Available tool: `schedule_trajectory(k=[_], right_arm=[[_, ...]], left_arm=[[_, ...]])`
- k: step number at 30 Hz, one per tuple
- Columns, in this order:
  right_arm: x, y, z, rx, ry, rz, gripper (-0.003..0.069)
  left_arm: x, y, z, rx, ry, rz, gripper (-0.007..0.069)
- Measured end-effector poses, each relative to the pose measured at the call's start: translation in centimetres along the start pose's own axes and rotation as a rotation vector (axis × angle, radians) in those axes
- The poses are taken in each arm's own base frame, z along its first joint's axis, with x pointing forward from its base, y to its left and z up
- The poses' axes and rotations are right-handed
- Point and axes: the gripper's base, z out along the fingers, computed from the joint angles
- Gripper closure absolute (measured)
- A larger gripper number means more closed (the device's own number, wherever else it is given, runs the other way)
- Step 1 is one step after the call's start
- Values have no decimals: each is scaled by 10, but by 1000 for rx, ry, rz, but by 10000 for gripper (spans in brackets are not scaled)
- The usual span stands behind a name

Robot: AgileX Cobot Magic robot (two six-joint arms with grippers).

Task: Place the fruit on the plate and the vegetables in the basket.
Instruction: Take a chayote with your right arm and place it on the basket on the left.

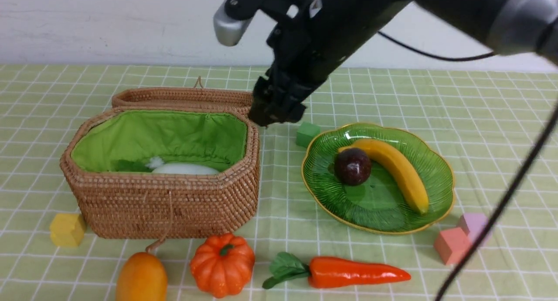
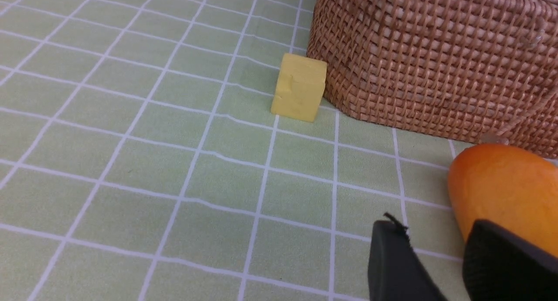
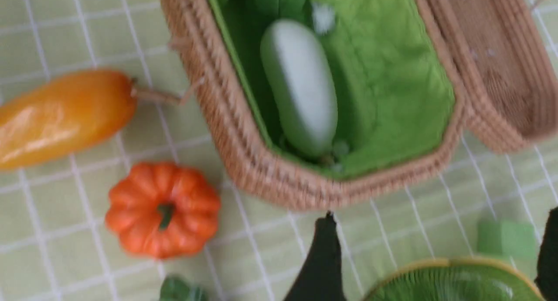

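My right hand (image 1: 277, 111) hangs released, fingers wide and empty, above the far right corner of the basket (image 1: 174, 205). The white radish (image 1: 185, 169) lies inside. The banana (image 1: 399, 172) and maroon fruit (image 1: 352, 166) rest on the plate (image 1: 375, 209). Along the near edge of the bench (image 1: 479, 118) sit the mango (image 1: 141, 277), pumpkin (image 1: 222, 264) and carrot (image 1: 348, 272). My left hand (image 2: 436, 266), fingers parted with nothing between them, is just beside the mango.

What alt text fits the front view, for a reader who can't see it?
An open wicker basket holding a white radish sits left of a green plate with a banana and a maroon fruit. A mango, pumpkin and carrot lie in front; the right gripper hangs above.
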Motion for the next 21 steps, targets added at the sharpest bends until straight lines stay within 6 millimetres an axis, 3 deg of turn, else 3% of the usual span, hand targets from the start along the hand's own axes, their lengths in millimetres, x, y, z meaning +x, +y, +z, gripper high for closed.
schedule_trajectory(k=[4,6,7,8,14,21], right_arm=[[31,15,-46,-39,61,44,76],[67,25,-54,-65,127,108,76],[67,25,-54,-65,127,108,76],[86,31,-60,-66,154,142,76],[161,74,-68,-92,273,243,78],[235,128,-37,-237,463,268,78]], left_arm=[[0,0,0,0,0,0,386],[0,0,0,0,0,0,386],[0,0,0,0,0,0,386],[0,0,0,0,0,0,386],[0,0,0,0,0,0,386],[0,0,0,0,0,0,386]])
